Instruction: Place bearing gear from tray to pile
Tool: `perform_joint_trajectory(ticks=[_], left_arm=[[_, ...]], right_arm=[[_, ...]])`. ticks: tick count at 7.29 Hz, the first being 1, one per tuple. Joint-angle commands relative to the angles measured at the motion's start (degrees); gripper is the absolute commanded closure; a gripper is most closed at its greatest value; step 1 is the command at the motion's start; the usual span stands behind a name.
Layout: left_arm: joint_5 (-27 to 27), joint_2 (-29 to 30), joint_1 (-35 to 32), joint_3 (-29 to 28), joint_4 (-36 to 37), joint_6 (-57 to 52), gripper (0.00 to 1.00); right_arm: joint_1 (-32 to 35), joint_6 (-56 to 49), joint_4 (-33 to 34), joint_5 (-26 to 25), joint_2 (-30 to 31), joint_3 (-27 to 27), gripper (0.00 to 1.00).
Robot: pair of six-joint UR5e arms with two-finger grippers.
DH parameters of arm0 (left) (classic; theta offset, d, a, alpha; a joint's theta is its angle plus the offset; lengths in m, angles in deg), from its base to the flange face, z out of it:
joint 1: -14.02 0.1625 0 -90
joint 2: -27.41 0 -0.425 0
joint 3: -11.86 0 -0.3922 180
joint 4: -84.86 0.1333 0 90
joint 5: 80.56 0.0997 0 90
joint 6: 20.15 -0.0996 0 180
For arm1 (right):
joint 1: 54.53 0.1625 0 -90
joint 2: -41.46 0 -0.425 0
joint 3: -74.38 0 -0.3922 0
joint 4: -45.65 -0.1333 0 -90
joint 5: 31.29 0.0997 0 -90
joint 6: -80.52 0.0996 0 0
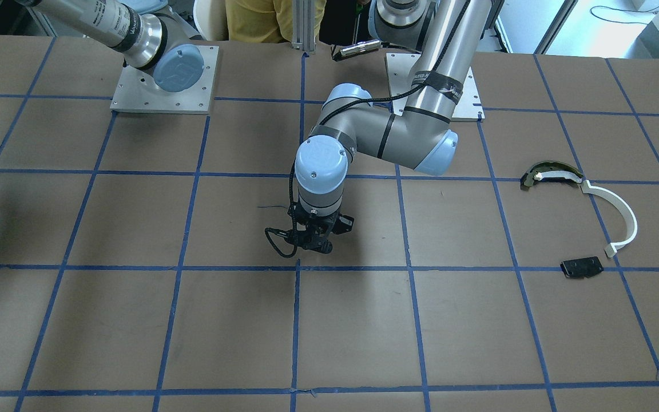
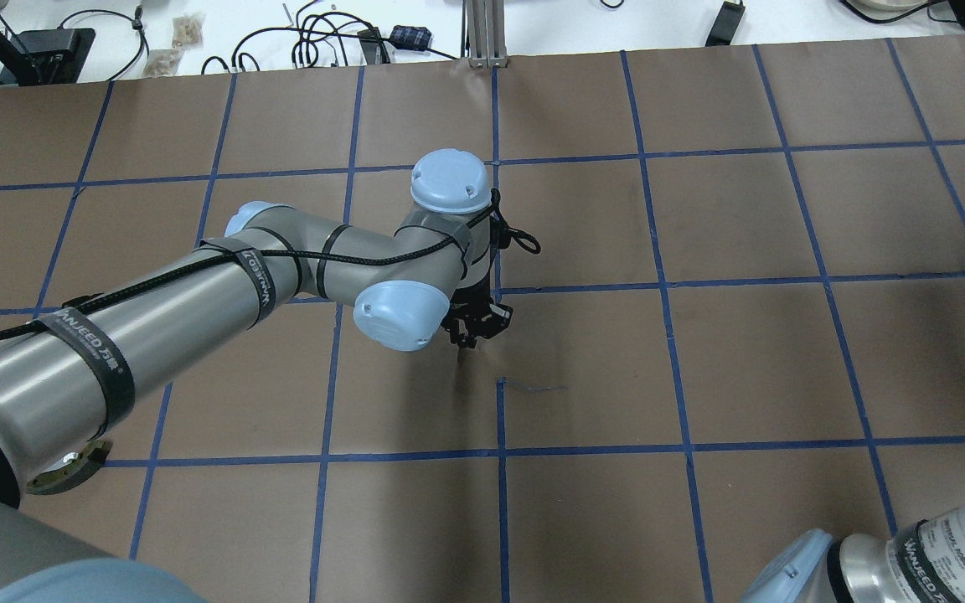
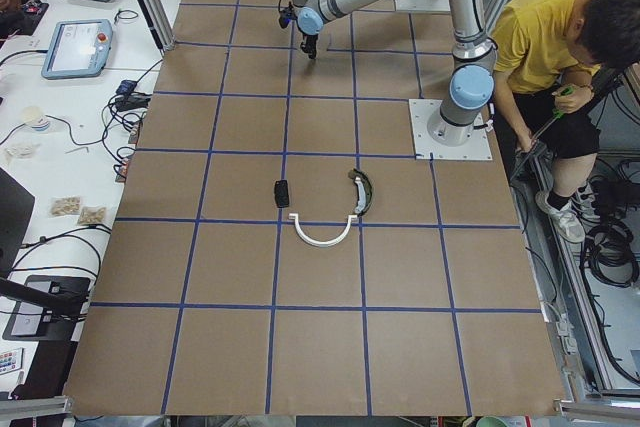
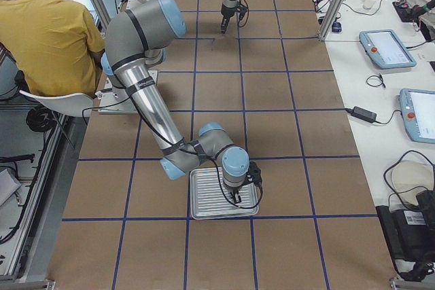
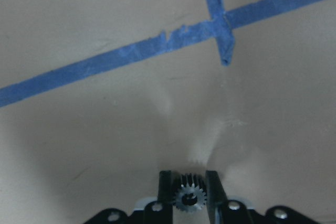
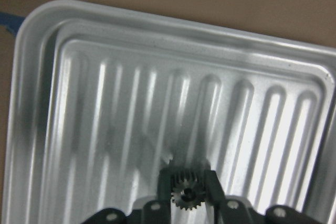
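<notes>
in the front-facing view the left arm [image 1: 398,143] is bent at the elbow and its wrist points straight down, so the left gripper [image 1: 313,243] hangs just over the bare table [image 1: 135,320]. the pile lies well apart from it, out on the robot's left side: an olive-edged curved piece [image 1: 552,173], a white arc [image 1: 621,214] and a black plate [image 1: 581,267]. i judge that the carry to the pile is only at its middle. the overhead view shows the same straight-down wrist, and no pile near the fingers. in the view from the left end, the pile sits on the near side of this gripper, with several squares of table between. in the view from the right end, the right gripper [image 4: 234,200] points down over the tray [image 4: 204,212], low, with the forearm folded close above it. the left wrist camera shows the narrow-set fingers [image 5: 165,190] pinching a bearing gear [image 5: 189,198] by its toothed rim, with only paper and blue tape [image 5: 131,56] below. the right wrist camera shows the same kind of pinch on a second bearing gear [image 6: 190,192], directly above the ribbed tray floor, still being gripped and not yet lifted for its own trip.
</notes>
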Motion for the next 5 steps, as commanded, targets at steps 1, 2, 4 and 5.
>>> perform_joint_trajectory(ticks=[1,2,4,5], left_arm=[[2.35,-3.14,8.75,-6.31,-9.98,-1.72,1.0],[2.43,-3.76,13.94,-9.48,-14.56,-5.65,1.0],[5.83,-5.69,22.39,-9.87,-16.28,-12.78,1.0],[6.38,-5.96,27.83,-9.43,-16.27,-17.6,1.0]], right_arm=[[0.85,0.58,-0.94,-0.61,2.95,-0.46,1.0],[3.64,3.55,-4.6,-0.08,5.84,-0.55,1.0],[15.82,17.74,-16.27,-0.61,15.84,-1.24,1.0],[23.02,30.26,-19.46,-0.52,19.54,-4.12,1.0]])
